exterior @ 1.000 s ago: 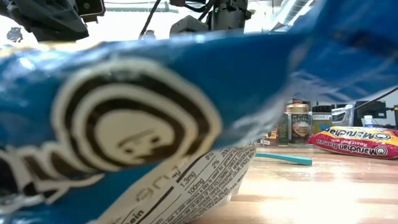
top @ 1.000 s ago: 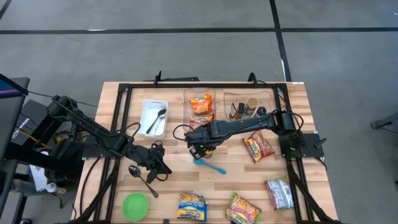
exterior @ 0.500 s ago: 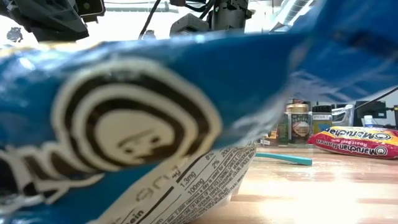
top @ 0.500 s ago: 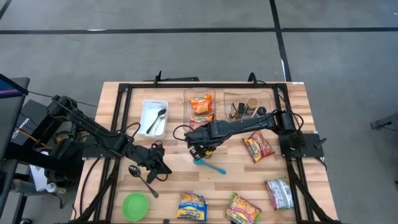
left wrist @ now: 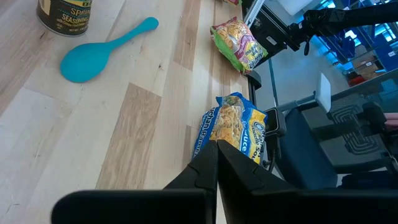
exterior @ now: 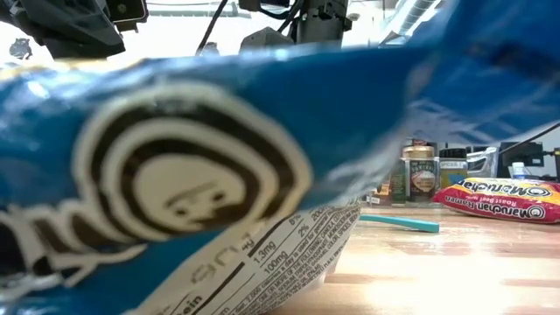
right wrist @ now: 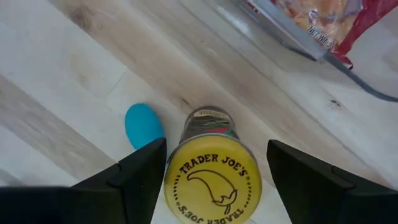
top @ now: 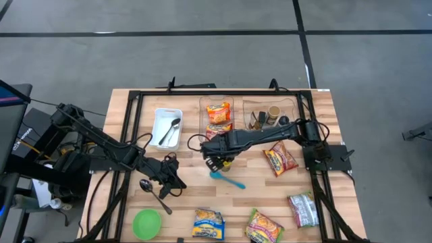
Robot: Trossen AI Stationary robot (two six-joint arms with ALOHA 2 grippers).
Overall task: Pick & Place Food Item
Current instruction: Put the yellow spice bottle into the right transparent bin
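From above, the right end effector sits mid-counter, just before the clear tray holding an orange packet, with the teal spoon just beside it; what lies between its fingers is hidden there by the arm. The right wrist view supplies that: a yellow-lidded jar stands upright between the two fingers, which are spread wide on either side of the lid, and whether they touch it cannot be told; the spoon's bowl lies on the wood just beside the jar. The left end effector rests near the counter's left front, by a metal spoon, and the left wrist view shows its fingers pressed together on nothing, pointing toward a blue-and-yellow packet, with a green-and-yellow packet farther on. The low view is mostly blocked by a blue packet right against the lens; past it lie the teal spoon, a red noodle packet and jars in the far tray. Only the high view shows the white dish with a spoon in it and the green bowl.
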